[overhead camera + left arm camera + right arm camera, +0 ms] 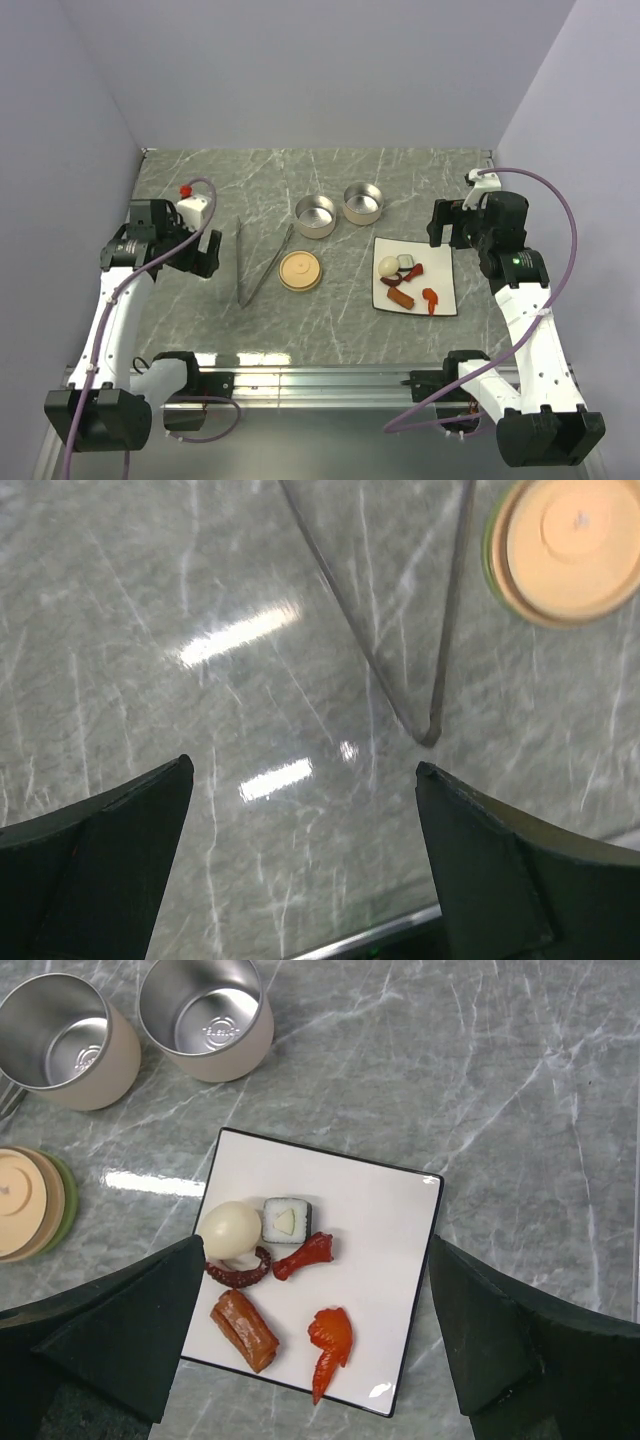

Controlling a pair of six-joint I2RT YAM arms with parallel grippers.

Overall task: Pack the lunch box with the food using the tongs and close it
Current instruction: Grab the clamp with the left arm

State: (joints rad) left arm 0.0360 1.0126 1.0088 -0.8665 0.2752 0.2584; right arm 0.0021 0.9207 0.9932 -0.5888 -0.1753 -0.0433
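The tongs (269,265) lie flat on the marble, their joined end (428,735) just ahead of my open left gripper (303,770), which holds nothing. The lunch box is two open metal tins (110,1070) (250,1040) and a peach lid (25,1203). The food sits on a white square plate (380,1220): a white egg (230,1228), a white-and-dark roll (287,1220), a brown sausage (243,1330) and red curved pieces (330,1340). My right gripper (316,1243) hovers open above the plate, touching nothing.
From above, the tins (316,228) stand at the centre back, the lid (300,270) in front of them and the plate (440,260) to the right. The left gripper (203,252) is left of the tongs. A metal rail (320,378) runs along the near edge.
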